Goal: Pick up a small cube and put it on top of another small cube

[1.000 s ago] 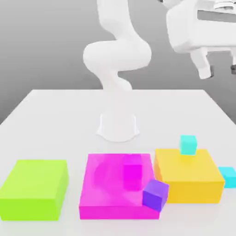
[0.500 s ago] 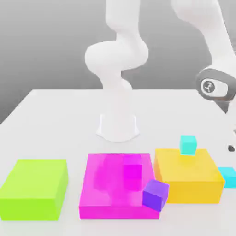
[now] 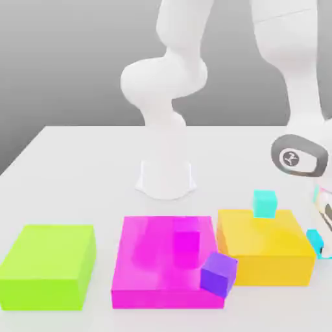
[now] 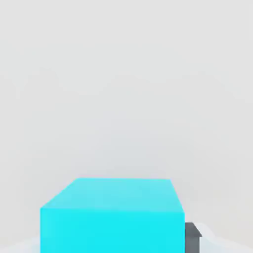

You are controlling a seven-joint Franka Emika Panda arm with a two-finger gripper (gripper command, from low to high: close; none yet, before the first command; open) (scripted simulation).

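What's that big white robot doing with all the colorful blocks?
The arm is reaching down at the exterior view's right edge, toward a cyan cube lying on the table beside the yellow block. The hand view has that cube right in front of it. Another cyan cube sits on the yellow block, and a purple cube rests against the pink block.

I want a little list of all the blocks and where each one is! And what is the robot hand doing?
green block: on the table, at the exterior view's left
pink block: middle
purple cube: at the pink block's front corner
yellow block: right of the pink block
teal cube: at the yellow block's back edge
cyan cube: on the table, right of the yellow block
gripper: low, by the cyan cube; the hand view sees that cube close up
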